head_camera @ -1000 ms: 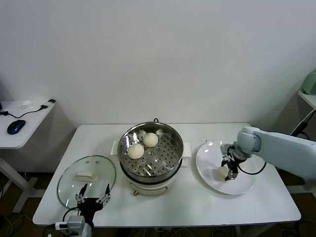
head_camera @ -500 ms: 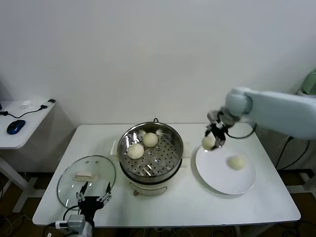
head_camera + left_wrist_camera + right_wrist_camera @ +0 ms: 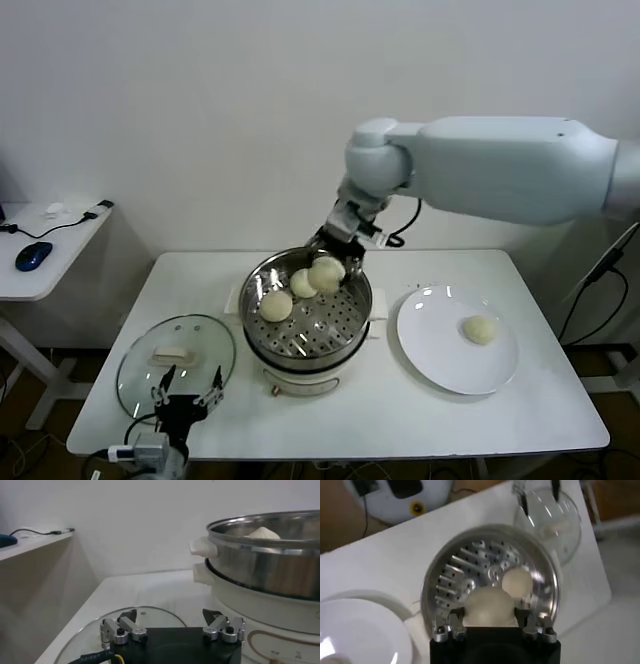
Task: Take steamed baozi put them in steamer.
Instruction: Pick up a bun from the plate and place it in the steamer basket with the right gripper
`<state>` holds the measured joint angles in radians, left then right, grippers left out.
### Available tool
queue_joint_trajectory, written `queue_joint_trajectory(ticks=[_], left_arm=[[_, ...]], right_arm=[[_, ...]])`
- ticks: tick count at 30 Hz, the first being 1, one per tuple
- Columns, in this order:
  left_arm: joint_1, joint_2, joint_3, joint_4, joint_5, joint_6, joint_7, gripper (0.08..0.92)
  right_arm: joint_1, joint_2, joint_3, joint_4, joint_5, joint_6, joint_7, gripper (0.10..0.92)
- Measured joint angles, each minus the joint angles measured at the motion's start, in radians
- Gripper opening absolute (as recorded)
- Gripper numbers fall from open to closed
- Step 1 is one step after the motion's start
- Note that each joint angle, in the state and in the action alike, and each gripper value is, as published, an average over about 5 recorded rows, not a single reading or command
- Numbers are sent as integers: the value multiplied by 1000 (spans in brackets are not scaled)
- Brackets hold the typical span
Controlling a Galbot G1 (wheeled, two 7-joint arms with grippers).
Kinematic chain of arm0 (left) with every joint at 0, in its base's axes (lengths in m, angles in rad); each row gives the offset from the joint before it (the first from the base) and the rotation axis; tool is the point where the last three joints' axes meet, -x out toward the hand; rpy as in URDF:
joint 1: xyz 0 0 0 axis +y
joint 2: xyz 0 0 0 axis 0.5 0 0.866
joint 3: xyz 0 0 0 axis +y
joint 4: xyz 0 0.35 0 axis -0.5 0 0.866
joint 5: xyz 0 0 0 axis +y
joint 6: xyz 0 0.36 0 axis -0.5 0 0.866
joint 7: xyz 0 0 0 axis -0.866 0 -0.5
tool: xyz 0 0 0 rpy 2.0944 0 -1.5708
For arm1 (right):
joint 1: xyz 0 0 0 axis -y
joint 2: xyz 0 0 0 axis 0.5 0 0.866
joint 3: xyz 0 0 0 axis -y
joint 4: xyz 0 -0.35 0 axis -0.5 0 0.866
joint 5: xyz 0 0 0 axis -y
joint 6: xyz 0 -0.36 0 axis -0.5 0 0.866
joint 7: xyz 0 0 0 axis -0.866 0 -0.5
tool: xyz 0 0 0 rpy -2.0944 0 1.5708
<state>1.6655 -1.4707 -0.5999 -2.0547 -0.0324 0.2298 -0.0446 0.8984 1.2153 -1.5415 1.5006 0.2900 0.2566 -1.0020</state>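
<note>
The right gripper holds a steamed baozi between its fingers above the steamer, where two already sit, so lowering and releasing it seems next, while the left gripper waits wide-fingered over the bench.

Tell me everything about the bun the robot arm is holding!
The held baozi is round, smooth and creamy white, like soft dough. The right gripper squeezes it between its fingers, one on each side. It hangs above the shiny steamer, over the holey floor, not touching the two buns already inside.
</note>
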Motion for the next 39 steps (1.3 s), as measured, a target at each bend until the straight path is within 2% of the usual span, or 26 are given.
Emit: queue_joint_trajectory(ticks=[11,19,24,31,39], left_arm=[[4,0,-8,2,-2,-2,0,823],[3,-2,-6,5,-3,-4,-1,823],[5,-2,-4,7,-3,-7,-1,823],[8,-2,0,3,-1,-8,-2,823],[7,-4,7,-6,4,-7,0,823]], right_arm=[[-134,73,-12,-16,-188,99,70,679],[-207,94,-16,-50,-265,121,107,679],[-229,102,-15,-62,-286,130,125,685],[-226,98,-16,-63,-280,156,125,811],[-161,62,-23,-78,-211,189,91,823]])
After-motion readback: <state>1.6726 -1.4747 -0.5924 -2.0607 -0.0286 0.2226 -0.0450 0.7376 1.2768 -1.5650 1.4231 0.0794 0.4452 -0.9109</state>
